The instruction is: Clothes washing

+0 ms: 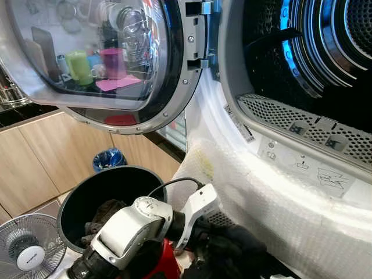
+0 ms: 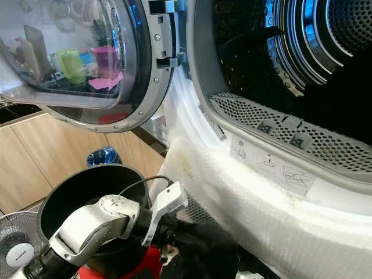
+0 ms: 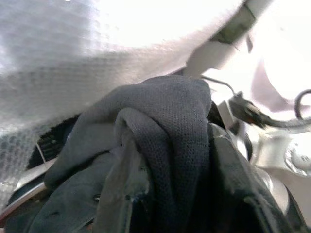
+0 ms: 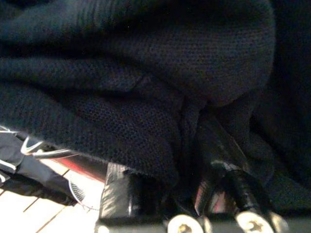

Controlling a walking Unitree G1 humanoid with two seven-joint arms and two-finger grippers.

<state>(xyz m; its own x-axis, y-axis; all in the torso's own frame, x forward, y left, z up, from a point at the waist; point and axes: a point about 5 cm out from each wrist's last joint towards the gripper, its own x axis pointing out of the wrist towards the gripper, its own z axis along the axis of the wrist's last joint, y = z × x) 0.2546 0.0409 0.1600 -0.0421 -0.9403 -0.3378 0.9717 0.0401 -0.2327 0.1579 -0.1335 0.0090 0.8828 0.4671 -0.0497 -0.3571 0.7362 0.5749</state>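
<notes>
Both grippers are on the dark garment (image 1: 235,250), low at the front of the machine, just under the bubble-wrapped lip (image 1: 273,192) of the drum opening. In the left wrist view the left gripper (image 3: 165,194) has its fingers (image 3: 124,189) wrapped in the knit, cloth bunched between them, so read it as pinching the garment. In the right wrist view the right gripper (image 4: 194,179) looks the same, fingers (image 4: 228,170) buried in dark knit folds and clamped on cloth. More dark clothes (image 1: 102,218) sit in the round black bin (image 1: 75,192) on your left, beside the left arm (image 1: 131,229). The door (image 1: 116,64) is swung wide open to the left and the drum (image 1: 325,52) looks empty from here.

Step in hand, as I judge it: lift the bundle over the lip and into the drum. You want to raise both wrists together so the cloth clears the perforated ledge (image 1: 302,122) before pushing forward. Keep the cloth bunched, a hanging sleeve could drag on the bubble wrap or catch the door hinge (image 1: 197,35). Release deep inside, not at the rim, or it will slide back out. Watch the cable (image 1: 174,185) on the left wrist near the bin edge
</notes>
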